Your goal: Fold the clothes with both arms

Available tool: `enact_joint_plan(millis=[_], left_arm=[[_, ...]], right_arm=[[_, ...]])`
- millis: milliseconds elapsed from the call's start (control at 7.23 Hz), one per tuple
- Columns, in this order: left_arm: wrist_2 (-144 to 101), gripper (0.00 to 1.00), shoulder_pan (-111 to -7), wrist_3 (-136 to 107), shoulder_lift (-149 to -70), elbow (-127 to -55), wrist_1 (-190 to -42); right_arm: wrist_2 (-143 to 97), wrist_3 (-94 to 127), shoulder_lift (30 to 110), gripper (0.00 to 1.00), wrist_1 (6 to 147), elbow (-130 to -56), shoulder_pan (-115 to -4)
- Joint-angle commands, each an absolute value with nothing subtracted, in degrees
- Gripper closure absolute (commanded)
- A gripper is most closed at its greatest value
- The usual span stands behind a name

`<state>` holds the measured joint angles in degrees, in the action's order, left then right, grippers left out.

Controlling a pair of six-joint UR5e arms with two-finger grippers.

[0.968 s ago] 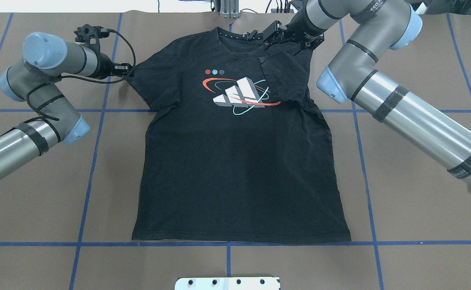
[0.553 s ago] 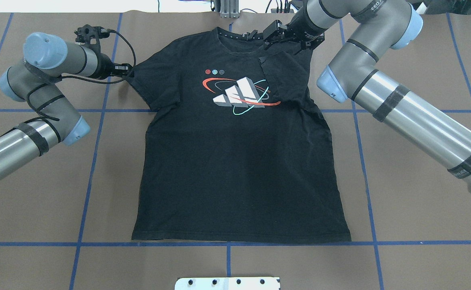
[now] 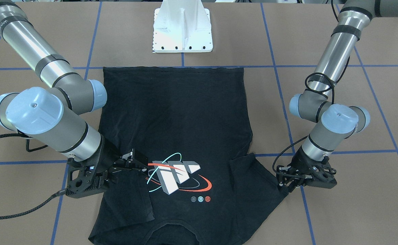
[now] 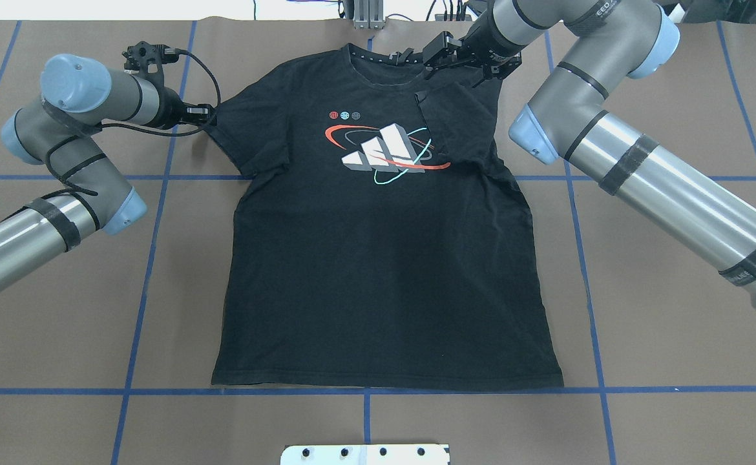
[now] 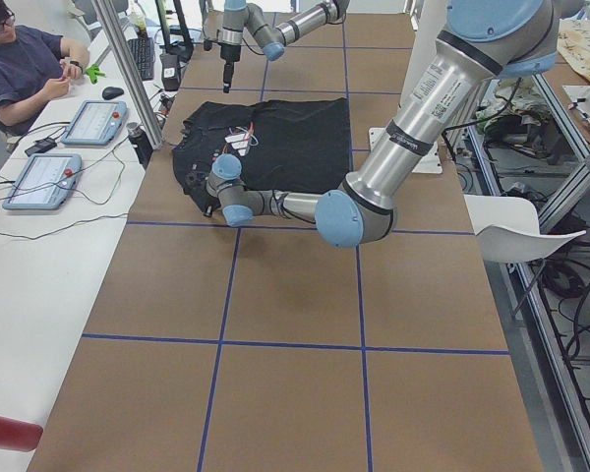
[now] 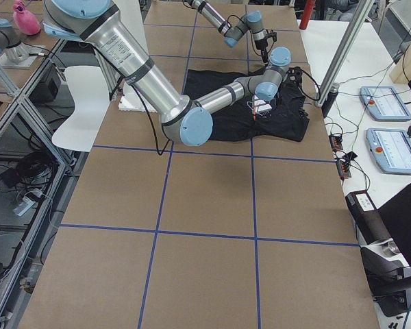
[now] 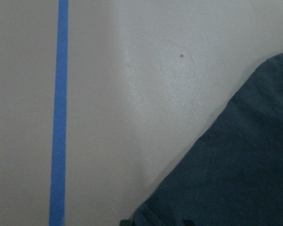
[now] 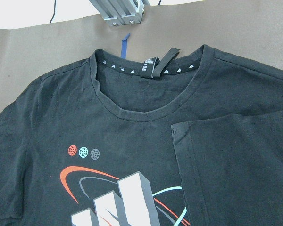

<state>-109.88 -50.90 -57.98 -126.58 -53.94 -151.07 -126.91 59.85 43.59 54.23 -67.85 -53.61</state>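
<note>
Two grippers at the sleeves, nothing clamped

Seeing black T-shirt (image 4: 384,271) flat and face up on the brown table (image 4: 662,336), hem toward the white base plate (image 4: 365,454), collar (image 8: 146,110) on the far side. Reading left gripper (image 4: 202,115) as low at the table, jaws apart, with the corner of the left sleeve (image 4: 242,132) right at the jaw tips, not visibly pinched. Noting blue tape line (image 7: 59,117) just outboard of those jaws. Reading right gripper (image 4: 435,57) as raised over the shoulder, jaws apart, holding nothing. Noting right sleeve (image 4: 459,126) folded inward, flat just below those jaws, its edge overlapping the rim of the chest graphic (image 4: 384,154). Placing collar just beside the right jaws, toward centre. Seeing rest of shirt spread between both grippers, not folded.
</note>
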Motion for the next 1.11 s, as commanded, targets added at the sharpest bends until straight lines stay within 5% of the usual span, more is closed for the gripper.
enact_joint_plan(millis=[0,138,968], left_arm=[[-109.86,0.91,-50.89,-58.36,-126.65,-53.96,-150.91],[-109.95,1.0,-50.89,-58.45,-126.65,-54.05,-150.91],[-113.79,1.0,-51.24,-67.22,-128.32,-61.4,-146.8]], right_arm=[[-126.91,59.85,43.68,0.0,54.23,-67.85,-53.61],[-126.91,59.85,44.12,0.0,54.05,-68.11,-53.61],[-127.09,59.85,44.65,0.0,53.79,-68.38,-53.79]])
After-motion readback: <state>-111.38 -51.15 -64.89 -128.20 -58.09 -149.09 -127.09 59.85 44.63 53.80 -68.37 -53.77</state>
